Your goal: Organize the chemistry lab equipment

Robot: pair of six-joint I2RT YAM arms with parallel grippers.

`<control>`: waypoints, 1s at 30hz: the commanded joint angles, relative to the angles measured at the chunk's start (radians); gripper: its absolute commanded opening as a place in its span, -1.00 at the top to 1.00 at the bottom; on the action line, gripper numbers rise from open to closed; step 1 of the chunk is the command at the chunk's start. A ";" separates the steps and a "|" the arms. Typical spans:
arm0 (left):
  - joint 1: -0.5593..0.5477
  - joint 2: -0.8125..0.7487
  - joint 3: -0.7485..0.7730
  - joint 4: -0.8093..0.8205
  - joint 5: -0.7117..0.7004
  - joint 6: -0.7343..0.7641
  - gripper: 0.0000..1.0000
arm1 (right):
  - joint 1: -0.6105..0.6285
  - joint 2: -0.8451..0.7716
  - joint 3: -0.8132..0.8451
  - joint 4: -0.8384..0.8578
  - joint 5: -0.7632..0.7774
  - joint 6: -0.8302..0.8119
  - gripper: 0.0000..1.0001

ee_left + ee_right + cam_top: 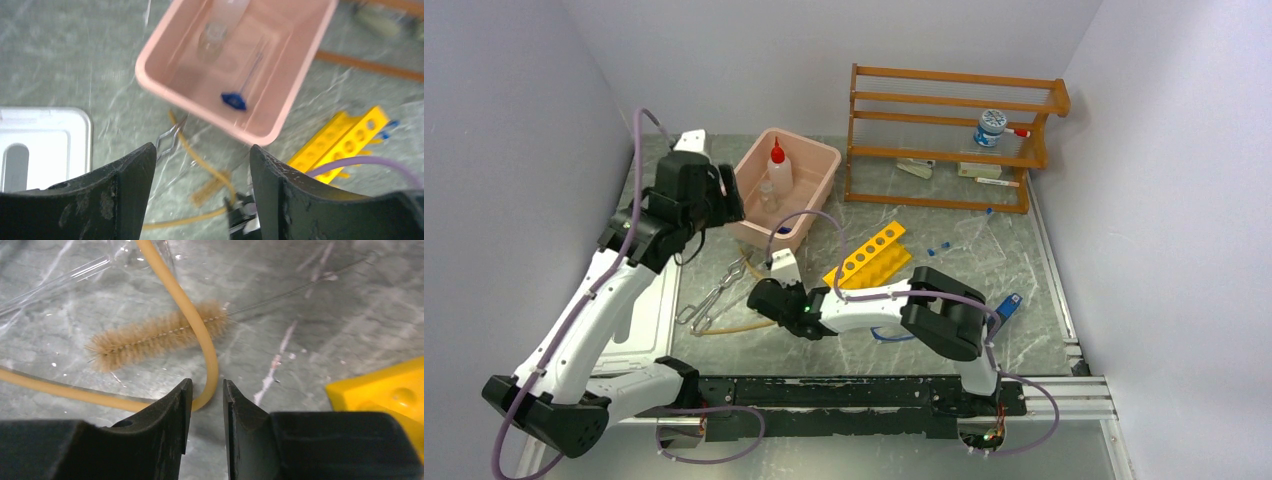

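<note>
A tan tubing [207,355] lies in a loop on the grey table, over a tan bristle brush [155,335]. My right gripper [205,390] is low over the tubing's bend, jaws a narrow gap apart, with the bend right at the fingertips and not pinched. In the top view the right gripper [759,297] is beside the metal tongs [714,295] and the yellow holed rack [871,255]. My left gripper [202,165] is open and empty, held above the table near the pink tub [300,85]. The tub holds the red-capped squeeze bottle [777,165], a clear beaker [212,40] and a blue-capped tube [234,100].
The wooden shelf rack [954,140] stands at the back right with a jar [992,128] on it. The white lid [639,320] lies at the left. Loose blue-capped tubes [941,246] and a blue item [1007,303] lie to the right of the yellow rack.
</note>
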 commanded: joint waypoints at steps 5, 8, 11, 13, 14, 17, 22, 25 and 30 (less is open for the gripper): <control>0.009 -0.006 -0.244 -0.148 0.026 -0.078 -0.12 | -0.005 -0.156 -0.076 0.027 0.028 0.002 0.13; 0.010 0.012 -0.328 -0.114 0.091 -0.078 -0.05 | -0.006 -0.202 -0.097 0.097 -0.032 -0.034 -0.02; 0.011 0.046 -0.406 -0.075 0.137 -0.069 -0.04 | -0.006 -0.236 -0.108 0.130 -0.063 -0.043 -0.05; 0.011 0.077 -0.448 -0.049 0.158 -0.069 -0.04 | -0.006 -0.265 -0.127 0.147 -0.066 -0.041 -0.04; 0.011 0.086 -0.473 -0.030 0.166 -0.065 -0.03 | -0.006 -0.282 -0.140 0.157 -0.063 -0.041 -0.02; 0.011 0.111 -0.527 0.050 0.182 -0.042 0.02 | -0.008 -0.337 -0.188 0.186 -0.041 -0.041 0.04; 0.011 0.176 -0.560 0.175 0.212 0.011 0.17 | -0.009 -0.462 -0.267 0.239 -0.010 -0.046 0.08; 0.011 0.214 -0.572 0.248 0.213 0.032 0.16 | -0.012 -0.528 -0.290 0.237 0.019 -0.048 0.08; 0.010 0.285 -0.550 0.254 0.197 0.050 -0.07 | -0.020 -0.600 -0.292 0.209 0.056 -0.040 0.06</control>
